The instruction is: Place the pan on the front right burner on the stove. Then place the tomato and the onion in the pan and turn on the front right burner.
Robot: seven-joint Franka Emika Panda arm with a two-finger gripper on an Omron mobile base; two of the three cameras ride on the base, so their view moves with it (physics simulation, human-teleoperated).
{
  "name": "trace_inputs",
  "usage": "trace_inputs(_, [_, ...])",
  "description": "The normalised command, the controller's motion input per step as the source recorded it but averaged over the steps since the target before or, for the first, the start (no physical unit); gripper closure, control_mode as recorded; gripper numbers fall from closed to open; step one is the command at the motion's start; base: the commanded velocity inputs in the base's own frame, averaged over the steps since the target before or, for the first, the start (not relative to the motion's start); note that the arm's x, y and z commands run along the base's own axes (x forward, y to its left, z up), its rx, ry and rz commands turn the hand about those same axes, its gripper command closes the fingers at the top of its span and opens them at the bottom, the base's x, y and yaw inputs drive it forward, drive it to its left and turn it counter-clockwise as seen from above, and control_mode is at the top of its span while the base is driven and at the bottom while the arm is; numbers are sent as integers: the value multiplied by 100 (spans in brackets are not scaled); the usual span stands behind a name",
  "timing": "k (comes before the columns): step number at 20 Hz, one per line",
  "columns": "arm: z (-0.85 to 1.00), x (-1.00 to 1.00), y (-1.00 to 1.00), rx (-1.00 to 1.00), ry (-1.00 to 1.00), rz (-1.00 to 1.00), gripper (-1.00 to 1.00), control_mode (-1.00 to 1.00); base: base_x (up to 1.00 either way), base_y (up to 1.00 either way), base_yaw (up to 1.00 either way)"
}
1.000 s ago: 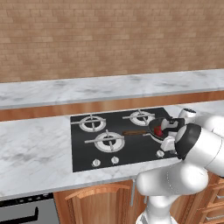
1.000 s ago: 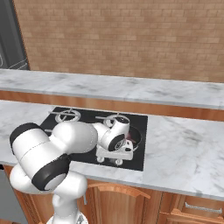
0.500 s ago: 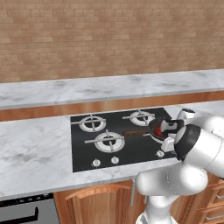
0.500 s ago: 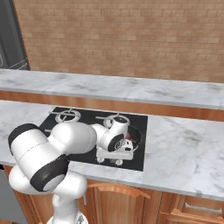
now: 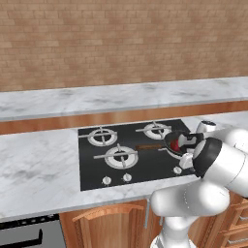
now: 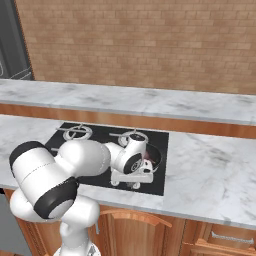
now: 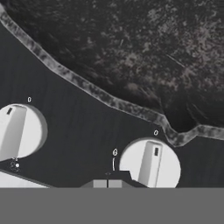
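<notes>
Two-finger gripper [image 7: 107, 183] is hovering shut and empty, just beside the small white round knob [image 7: 149, 163], whose bar is running roughly along the fingers. Shallow black frying pan [image 5: 175, 143] with glossy red tomato [image 5: 183, 144] is sitting on the front right burner, probably.

Grey marble counter [image 5: 38, 164] with black stove [image 5: 97, 164] set in, seemingly flush.

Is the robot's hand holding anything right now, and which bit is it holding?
Nothing is held. The gripper is shut with nothing between its fingertips, hanging just over a white knob at the front of the stove.
</notes>
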Motion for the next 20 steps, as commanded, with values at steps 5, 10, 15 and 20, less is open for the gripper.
trace_inputs(5, [-15,0,-64,0,-1,0,100,-100,0,0,0])
trace_inputs(10, [-22,5,-66,0,-3,4,100,-100,0,0,0])
trace_inputs(15, [-22,4,-63,0,-11,10,100,-100,0,0,0])
trace_inputs(20, [-14,-7,-73,0,-23,14,100,-100,0,0,0])
